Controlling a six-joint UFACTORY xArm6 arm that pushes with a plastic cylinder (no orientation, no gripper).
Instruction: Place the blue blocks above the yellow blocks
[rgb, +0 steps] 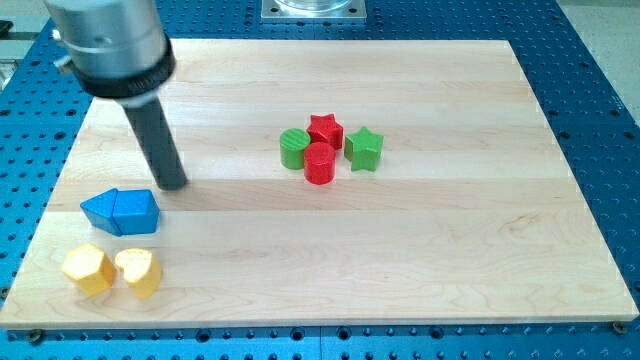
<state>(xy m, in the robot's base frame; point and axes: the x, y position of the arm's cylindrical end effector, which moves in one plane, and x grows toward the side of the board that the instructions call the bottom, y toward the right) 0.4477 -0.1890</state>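
Two blue blocks lie touching at the view's left: a blue triangle-like block (98, 211) and a blue pentagon-like block (136, 211). Below them sit two yellow blocks side by side: a yellow hexagon-like block (86, 269) and a yellow rounded block (138, 272). My tip (172, 184) rests on the board just above and to the right of the blue pentagon-like block, very close to its upper right corner. The rod rises up and to the left from there.
Near the board's middle is a tight cluster: a green cylinder (294, 148), a red star (325, 130), a red cylinder (320, 164) and a green star (364, 149). The wooden board (450, 250) lies on a blue perforated table.
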